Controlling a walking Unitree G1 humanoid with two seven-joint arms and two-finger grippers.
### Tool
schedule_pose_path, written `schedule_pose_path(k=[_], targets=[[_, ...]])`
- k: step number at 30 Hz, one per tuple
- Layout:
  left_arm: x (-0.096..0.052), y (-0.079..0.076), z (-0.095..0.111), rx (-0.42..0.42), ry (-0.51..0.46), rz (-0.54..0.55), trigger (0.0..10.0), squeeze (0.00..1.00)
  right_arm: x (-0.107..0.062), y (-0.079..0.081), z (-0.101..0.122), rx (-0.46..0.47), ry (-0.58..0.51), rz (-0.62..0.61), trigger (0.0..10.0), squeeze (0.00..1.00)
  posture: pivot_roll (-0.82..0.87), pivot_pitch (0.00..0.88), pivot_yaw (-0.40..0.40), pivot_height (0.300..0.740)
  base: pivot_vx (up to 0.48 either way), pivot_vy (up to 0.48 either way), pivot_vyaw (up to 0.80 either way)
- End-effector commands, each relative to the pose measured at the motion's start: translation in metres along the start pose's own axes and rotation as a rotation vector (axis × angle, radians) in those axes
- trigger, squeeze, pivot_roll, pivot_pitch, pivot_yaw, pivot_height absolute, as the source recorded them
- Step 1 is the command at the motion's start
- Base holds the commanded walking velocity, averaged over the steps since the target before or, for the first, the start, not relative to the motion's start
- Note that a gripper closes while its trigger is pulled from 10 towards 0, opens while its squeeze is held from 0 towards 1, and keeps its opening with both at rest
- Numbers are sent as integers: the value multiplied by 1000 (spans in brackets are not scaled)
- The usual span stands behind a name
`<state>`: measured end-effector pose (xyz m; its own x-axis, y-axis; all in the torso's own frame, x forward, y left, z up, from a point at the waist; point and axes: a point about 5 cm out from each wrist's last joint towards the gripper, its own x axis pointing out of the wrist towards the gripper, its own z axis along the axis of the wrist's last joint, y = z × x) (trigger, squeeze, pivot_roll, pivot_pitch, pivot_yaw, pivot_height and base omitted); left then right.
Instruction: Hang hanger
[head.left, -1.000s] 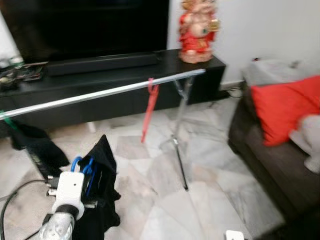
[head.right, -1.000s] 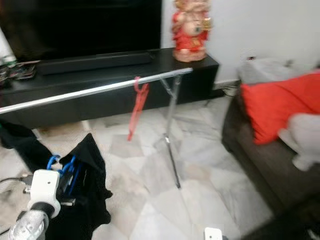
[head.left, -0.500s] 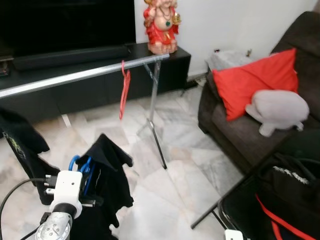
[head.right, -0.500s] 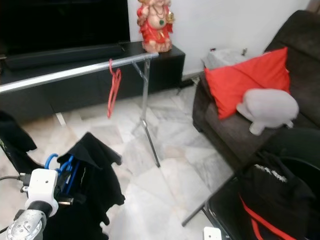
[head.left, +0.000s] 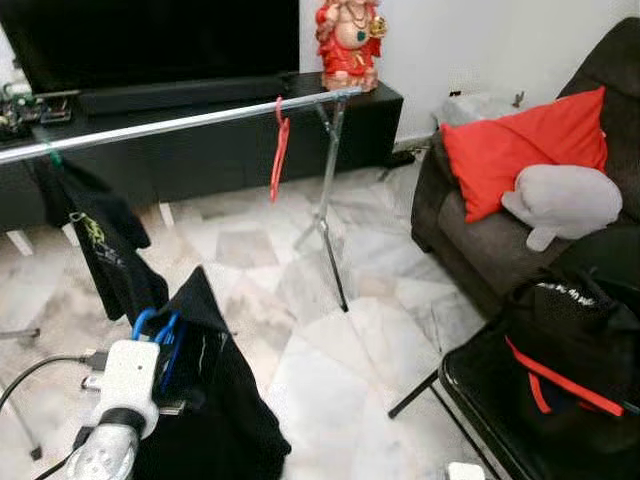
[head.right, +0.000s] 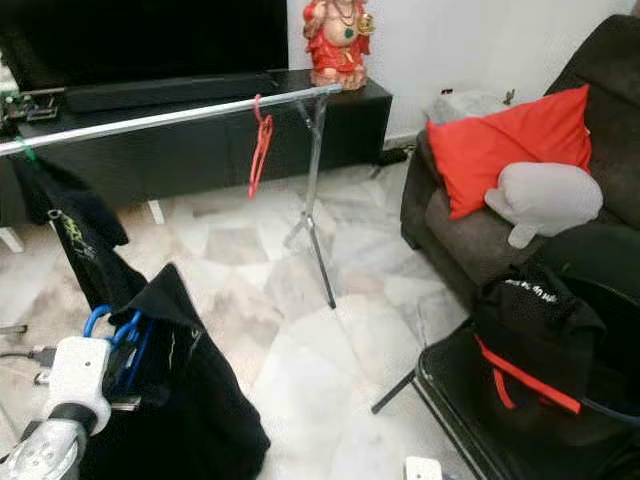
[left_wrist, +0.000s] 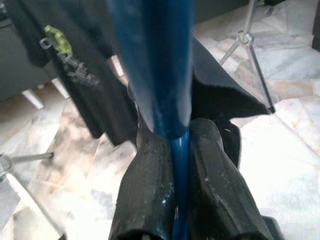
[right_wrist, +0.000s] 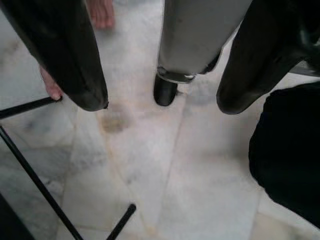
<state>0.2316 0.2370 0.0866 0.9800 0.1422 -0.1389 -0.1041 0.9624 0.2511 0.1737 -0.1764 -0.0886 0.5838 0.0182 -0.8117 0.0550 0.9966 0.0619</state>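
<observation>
One blue hanger (left_wrist: 172, 145) with a black garment (head.left: 215, 400) draped on it sits clamped between my left gripper's (left_wrist: 175, 175) fingers, low at my left side. Since half a second ago my view has swung left, so the silver rail (head.left: 190, 120) with its red hanger (head.left: 279, 150) and dark shirt (head.left: 100, 245) lies ahead; I judge lifting comes next. My right gripper (right_wrist: 157, 100) hangs spread apart over the marble floor (right_wrist: 150, 175).
</observation>
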Motion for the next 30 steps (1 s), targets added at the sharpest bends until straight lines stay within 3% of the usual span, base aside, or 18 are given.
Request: schedule_pose_path(k=[1, 7, 20, 30], targets=[[0, 2, 6, -1, -27, 6, 10000, 0, 0, 0, -1, -15, -1, 4, 10000, 0, 97, 91, -21, 740, -311, 0, 0], [-1, 2, 6, 7, -21, 8, 10000, 0, 0, 0, 0, -35, -9, -3, 10000, 0, 97, 91, -21, 740, -286, 0, 749], [0, -5, 5, 9, -6, -43, 10000, 0, 0, 3, 0, -27, -7, 10, 10000, 0, 102, 90, -18, 740, 0, 0, 800], [1, -13, 7, 10, 3, -114, 10000, 0, 1, 5, 3, -9, -15, 15, 10000, 0, 103, 91, -13, 740, 0, 0, 100]])
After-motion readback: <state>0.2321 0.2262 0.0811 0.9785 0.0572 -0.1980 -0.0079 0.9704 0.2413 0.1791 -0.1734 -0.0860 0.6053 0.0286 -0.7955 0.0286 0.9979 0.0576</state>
